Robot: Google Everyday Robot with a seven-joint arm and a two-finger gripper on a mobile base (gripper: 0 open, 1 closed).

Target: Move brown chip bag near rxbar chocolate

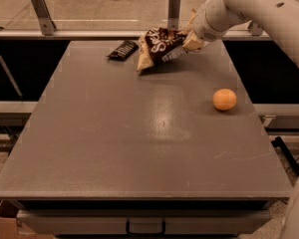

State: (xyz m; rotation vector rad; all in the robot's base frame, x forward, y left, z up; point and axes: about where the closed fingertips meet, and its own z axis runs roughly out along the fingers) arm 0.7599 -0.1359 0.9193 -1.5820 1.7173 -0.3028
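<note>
The brown chip bag point(158, 47), dark brown with cream edges and white script, hangs tilted just above the far part of the table. My gripper point(188, 40) is opening at the bag's right end, at the end of the white arm coming in from the upper right. The rxbar chocolate point(122, 50), a small flat dark bar, lies on the table just left of the bag, a short gap away. The bag's lower left corner points down toward the table near the bar.
A round orange fruit point(224, 99) sits on the right side of the grey table point(139, 148). A metal rail with two upright posts point(173, 6) runs behind the far edge. The table's front edge carries a drawer handle point(145, 228).
</note>
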